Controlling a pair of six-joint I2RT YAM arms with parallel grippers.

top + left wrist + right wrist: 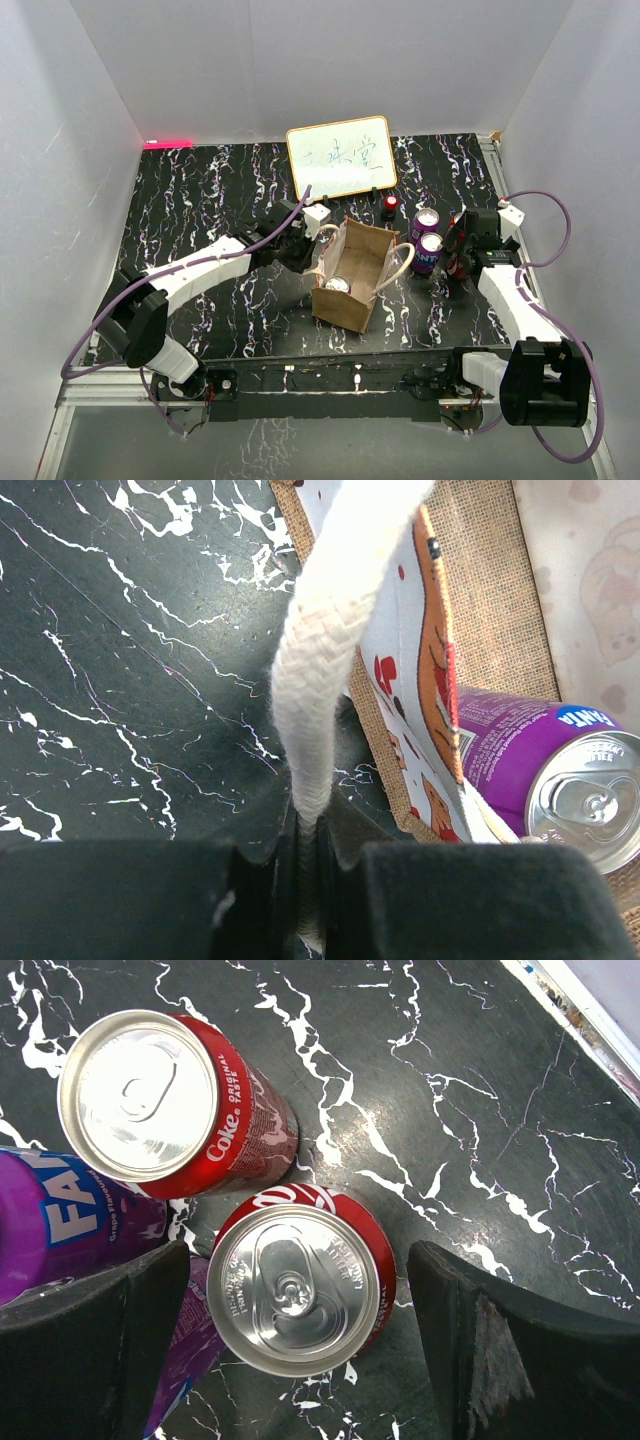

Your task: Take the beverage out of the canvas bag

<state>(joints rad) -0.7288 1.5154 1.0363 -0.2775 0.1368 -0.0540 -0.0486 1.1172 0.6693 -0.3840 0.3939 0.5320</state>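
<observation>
At 12 o'clock from the canvas bag (352,272) a white framed board (340,156) leans, with a small red item (390,205) at its foot that I can't identify. At 2 to 3 o'clock from the bag stand two purple cans (428,238), and just past them, between them and the right arm, are two red Coke cans. The right wrist view shows one Coke can (165,1100) beside the purple Fanta and the other red can (295,1295) directly under my right gripper (298,1255).

The table (200,200) is black with white marble veining, boxed in by plain white walls (300,60). A red strip (168,143) glows in the far left corner.

The left arm reaches in from 8 o'clock. My left gripper (305,880) has its jaws closed on the pale rope handle (320,670) at the bag's left side, and the rope runs up out of the fingers. The right arm stretches forward along the right edge. Its jaws are spread wide, straddling the red can with a gap on the right side.

The beverage (560,770), a purple Fanta can, lies inside the bag, its silver top showing from above.
</observation>
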